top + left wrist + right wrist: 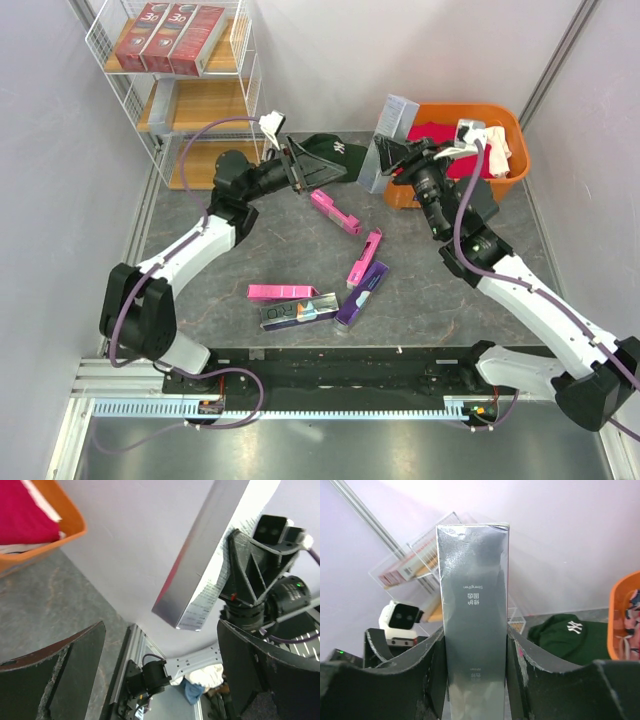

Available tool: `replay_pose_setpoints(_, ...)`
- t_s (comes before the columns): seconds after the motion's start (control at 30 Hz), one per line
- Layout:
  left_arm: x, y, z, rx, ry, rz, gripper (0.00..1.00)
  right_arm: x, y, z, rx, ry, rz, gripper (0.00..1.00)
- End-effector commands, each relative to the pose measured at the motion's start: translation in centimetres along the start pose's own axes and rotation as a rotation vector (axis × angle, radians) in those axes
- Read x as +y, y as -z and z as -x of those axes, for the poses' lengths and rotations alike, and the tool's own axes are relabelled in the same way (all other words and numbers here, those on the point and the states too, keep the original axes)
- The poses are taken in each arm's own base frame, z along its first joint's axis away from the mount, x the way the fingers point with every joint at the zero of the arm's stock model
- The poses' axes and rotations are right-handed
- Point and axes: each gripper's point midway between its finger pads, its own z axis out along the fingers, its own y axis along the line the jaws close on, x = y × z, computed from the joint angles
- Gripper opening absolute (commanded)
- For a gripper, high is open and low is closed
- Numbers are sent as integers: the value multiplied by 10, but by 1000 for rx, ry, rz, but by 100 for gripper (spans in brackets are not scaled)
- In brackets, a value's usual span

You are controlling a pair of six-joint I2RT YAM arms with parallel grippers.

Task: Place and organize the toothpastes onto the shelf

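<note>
Glossy silver cardboard toothpaste box (475, 615), wood-boarded wire shelf (205, 103), matt mottled grey tabletop (420, 290).

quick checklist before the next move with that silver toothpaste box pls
1. Right hand gripping the silver box: ok, clamped on both long sides, box upright in the right wrist view.
2. Left hand ready to receive: ok, jaws wide, nothing in them.
3. Box lined up with the left hand: cannot tell, it shows ahead, not yet between the jaws.
4. Space on the shelf: ok, the middle board shows bare wood; three red boxes sit on the top board.
5. Right hand's direct path to the shelf: not ok, the left arm lies between.
</note>
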Motion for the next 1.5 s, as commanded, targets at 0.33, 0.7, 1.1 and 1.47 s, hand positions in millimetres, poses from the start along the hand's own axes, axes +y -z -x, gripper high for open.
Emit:
replay_pose_setpoints(0.33, -88, -30, -28, 95, -129, -390, 100, 38, 41, 92, -344, -292, 204, 52)
replay_pose_setpoints(0.7, -101, -46, -41, 174, -107, -456, 91, 47, 42, 93, -327, -310, 245, 52)
replay_pose_setpoints(1.1, -114, -53, -46, 181, -113, -503, 49, 46, 40, 88, -313, -328, 239, 54)
replay_pose_setpoints(1.47, -93, -37, -34, 119, -102, -440, 24, 17, 40, 90, -340, -301, 88, 94)
